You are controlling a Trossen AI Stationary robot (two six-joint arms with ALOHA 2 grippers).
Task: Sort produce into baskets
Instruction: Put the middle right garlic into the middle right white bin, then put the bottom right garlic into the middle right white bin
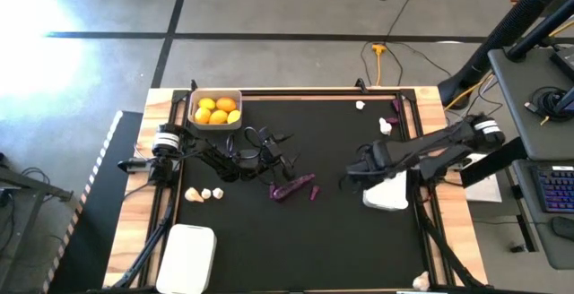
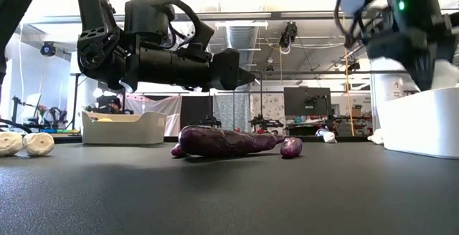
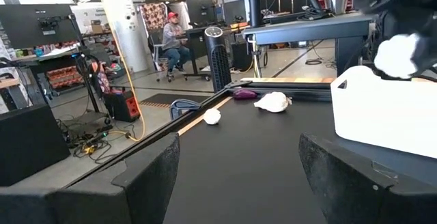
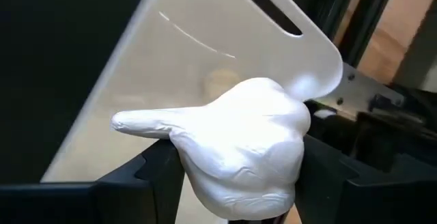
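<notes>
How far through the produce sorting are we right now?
Done: the citrus fruits sit in the far-left basket. In hand: the right claw grips a garlic bulb above the right basket. Left: the eggplants mid-table, three bulbs by the left edge, more near the far right corner. The near-left basket looks empty. The left claw hovers open.

High view: overhead, straight down, whole black table [image 1: 296, 231] and both arms. Low view: table-top height, level across the surface, purple eggplant [image 2: 226, 141] close, room behind. Left wrist view: faces along the table toward the far rail and a white basket [image 3: 382, 108], room beyond. Right wrist view: very near, downward onto that basket [image 4: 171, 67]. High and low views share the eggplant [image 1: 293, 187].
</notes>
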